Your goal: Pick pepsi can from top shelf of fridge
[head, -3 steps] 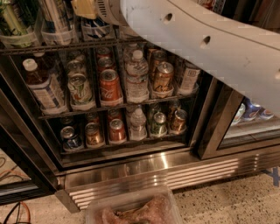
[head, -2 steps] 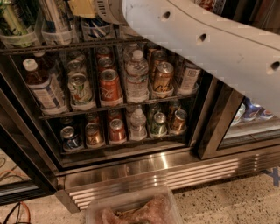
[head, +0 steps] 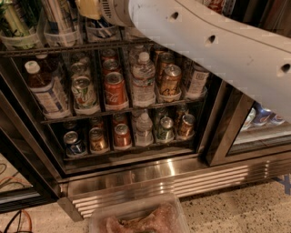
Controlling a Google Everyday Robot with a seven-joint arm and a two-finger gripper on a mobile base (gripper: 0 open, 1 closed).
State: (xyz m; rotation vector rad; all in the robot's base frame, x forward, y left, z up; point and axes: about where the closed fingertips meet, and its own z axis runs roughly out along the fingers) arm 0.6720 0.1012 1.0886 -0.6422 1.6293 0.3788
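The fridge (head: 150,175) stands open in front of me, its wire racks full of drinks. The top shelf (head: 68,48) runs along the upper left, lined with clear plastic trays. A blue can with white streaks, the pepsi can (head: 102,28), sits in one tray, and only its lower part shows. My white arm (head: 213,45) reaches in from the right across the top. Its gripper (head: 91,7) is right above the pepsi can at the frame's top edge, mostly cut off.
The middle rack holds a brown juice bottle (head: 45,88), a 7up can (head: 84,93), a red cola can (head: 115,89), a water bottle (head: 143,79) and a gold can (head: 170,80). The lower rack holds more cans. A closed glass door (head: 254,123) is at right. A plastic tub (head: 136,218) lies on the floor.
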